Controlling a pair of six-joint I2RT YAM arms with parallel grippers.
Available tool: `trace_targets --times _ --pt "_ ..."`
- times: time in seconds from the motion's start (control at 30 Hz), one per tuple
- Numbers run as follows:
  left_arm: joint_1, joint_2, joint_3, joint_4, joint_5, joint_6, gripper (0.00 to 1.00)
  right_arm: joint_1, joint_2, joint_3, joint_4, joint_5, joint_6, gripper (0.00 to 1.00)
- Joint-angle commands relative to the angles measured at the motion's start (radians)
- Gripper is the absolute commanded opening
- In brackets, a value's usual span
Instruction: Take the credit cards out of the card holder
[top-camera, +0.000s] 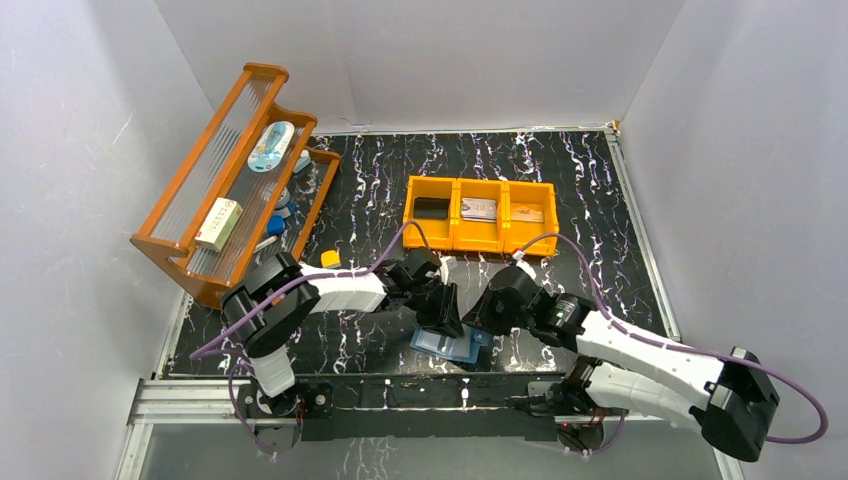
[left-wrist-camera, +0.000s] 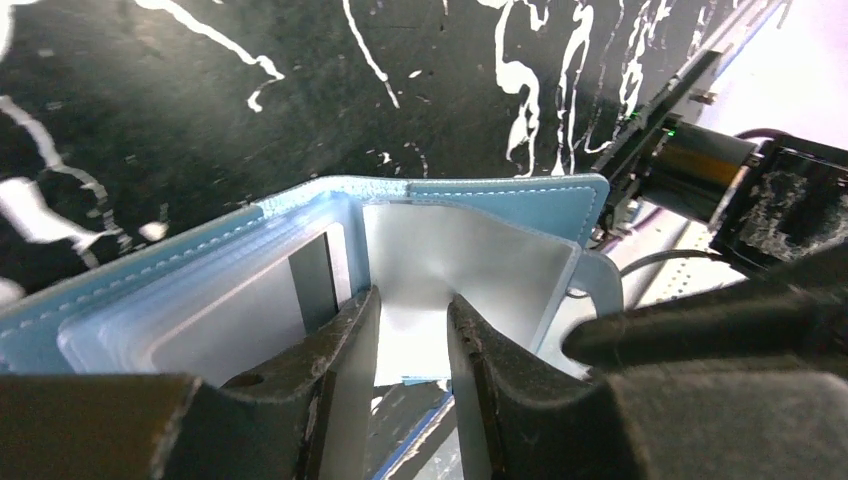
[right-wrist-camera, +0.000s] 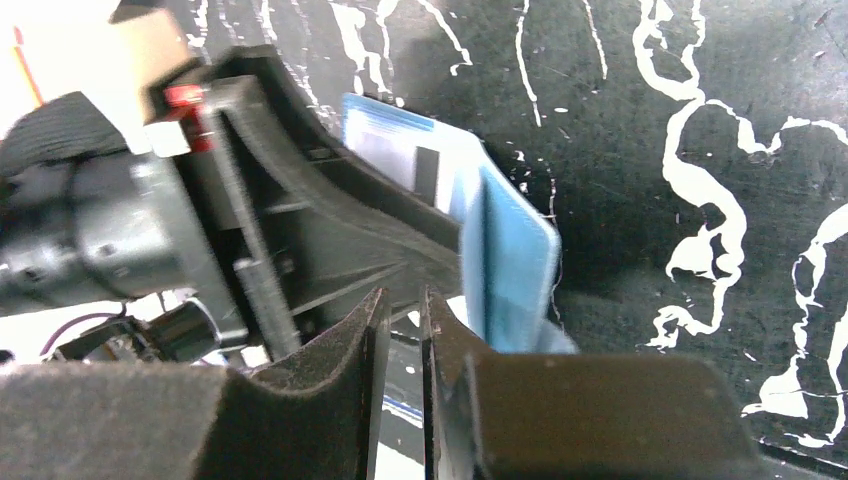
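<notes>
The teal-blue card holder (top-camera: 452, 346) lies open near the table's front edge. My left gripper (top-camera: 444, 320) reaches into it. In the left wrist view its tips (left-wrist-camera: 413, 300) rest a little apart inside the card holder (left-wrist-camera: 500, 198), one against each half, pinching nothing. A card with a dark stripe (left-wrist-camera: 312, 272) sits in the clear pockets. My right gripper (top-camera: 492, 312) is just right of the card holder. Only a thin empty slit shows between its tips (right-wrist-camera: 405, 297). One blue cover (right-wrist-camera: 512, 262) stands on edge outside its right finger. The striped card (right-wrist-camera: 426, 172) shows behind.
An orange three-compartment bin (top-camera: 480, 183) stands behind, holding a black item (top-camera: 431, 207), a greyish card (top-camera: 479, 209) and a tan card (top-camera: 527, 213). An orange rack (top-camera: 190, 175) with small items leans at the left wall. A small yellow-orange block (top-camera: 330, 258) lies beside it.
</notes>
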Motion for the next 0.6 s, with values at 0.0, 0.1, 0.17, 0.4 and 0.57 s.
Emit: trace_targets --times 0.0,0.1,0.17,0.4,0.57 --pt "-0.003 -0.091 0.028 -0.161 -0.124 0.064 0.31 -0.003 0.07 0.031 0.048 0.0 0.005 0.25" --pt "-0.002 -0.096 0.029 -0.179 -0.122 0.073 0.31 -0.004 0.131 0.022 0.075 -0.022 0.011 0.25" --pt "-0.002 -0.107 0.019 -0.182 -0.129 0.067 0.31 -0.006 0.164 0.018 0.062 -0.022 0.023 0.25" --pt "-0.003 -0.202 -0.002 -0.248 -0.2 0.08 0.33 -0.013 0.22 -0.01 0.013 -0.021 0.039 0.25" --pt "0.001 -0.289 0.001 -0.323 -0.294 0.113 0.38 -0.015 0.225 -0.035 0.067 -0.051 0.017 0.28"
